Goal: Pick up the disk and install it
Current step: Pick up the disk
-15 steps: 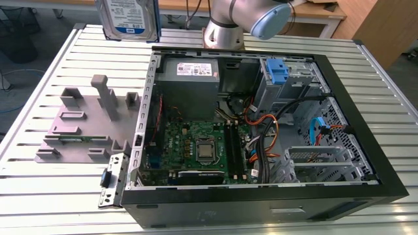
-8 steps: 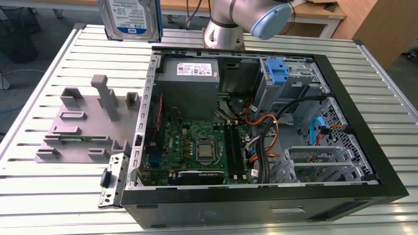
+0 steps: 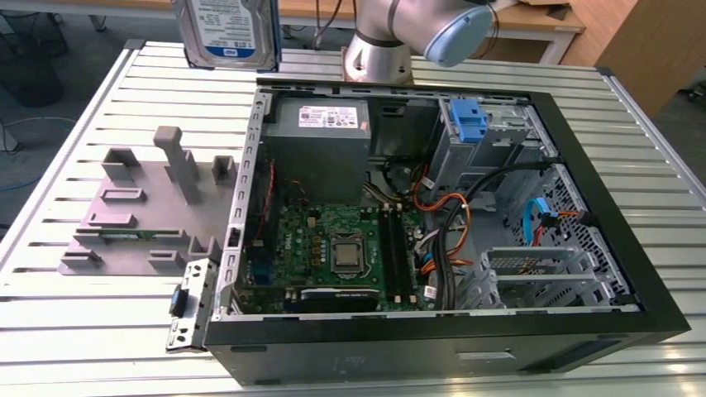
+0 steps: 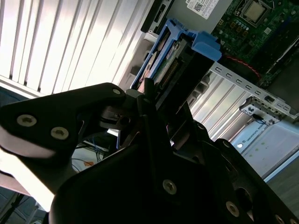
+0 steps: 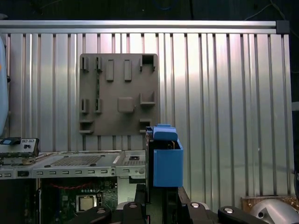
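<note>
silver-grey metal framed in blue plastic, the disk (image 3: 226, 33) hangs at the exterior view's upper left, above the table (image 3: 88, 331). it is well apart from the grey fixture plate (image 3: 144, 207) and from the open computer case (image 3: 441, 343) further right. in the second wrist view the gripper (image 4: 156, 100) is clamped on its end. it likely handles dense, rigid and shock-sensitive, and the caddy's stiff side rails seem the safest hold.

A white-and-blue label covers the face of the disk (image 3: 226, 33); its print cannot be made out. A white sticker (image 3: 331, 117) sits on the grey power-supply box (image 3: 320, 145), its lines of print likewise unreadable.
</note>
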Robot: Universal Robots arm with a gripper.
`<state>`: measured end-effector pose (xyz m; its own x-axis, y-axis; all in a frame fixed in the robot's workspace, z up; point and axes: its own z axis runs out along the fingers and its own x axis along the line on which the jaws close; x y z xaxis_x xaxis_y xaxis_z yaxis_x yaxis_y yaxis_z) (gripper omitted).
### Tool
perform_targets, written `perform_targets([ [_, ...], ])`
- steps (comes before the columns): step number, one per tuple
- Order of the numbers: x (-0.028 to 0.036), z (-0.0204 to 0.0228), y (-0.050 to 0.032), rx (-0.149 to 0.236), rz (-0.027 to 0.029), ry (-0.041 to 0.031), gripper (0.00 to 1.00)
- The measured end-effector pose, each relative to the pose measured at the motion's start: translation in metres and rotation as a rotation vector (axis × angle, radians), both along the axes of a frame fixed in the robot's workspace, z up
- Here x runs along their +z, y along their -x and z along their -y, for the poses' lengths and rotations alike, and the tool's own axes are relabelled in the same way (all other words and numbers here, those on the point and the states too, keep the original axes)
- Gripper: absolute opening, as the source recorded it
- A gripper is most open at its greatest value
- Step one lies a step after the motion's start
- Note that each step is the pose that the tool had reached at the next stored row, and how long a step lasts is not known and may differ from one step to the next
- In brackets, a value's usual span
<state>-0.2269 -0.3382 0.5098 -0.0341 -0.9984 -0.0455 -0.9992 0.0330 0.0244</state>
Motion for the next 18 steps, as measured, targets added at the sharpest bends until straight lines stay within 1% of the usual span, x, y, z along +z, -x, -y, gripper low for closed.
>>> perform_targets([
  [18,-0.0001,0.0,-0.0179,0.0,0.0,0.0,0.35],
])
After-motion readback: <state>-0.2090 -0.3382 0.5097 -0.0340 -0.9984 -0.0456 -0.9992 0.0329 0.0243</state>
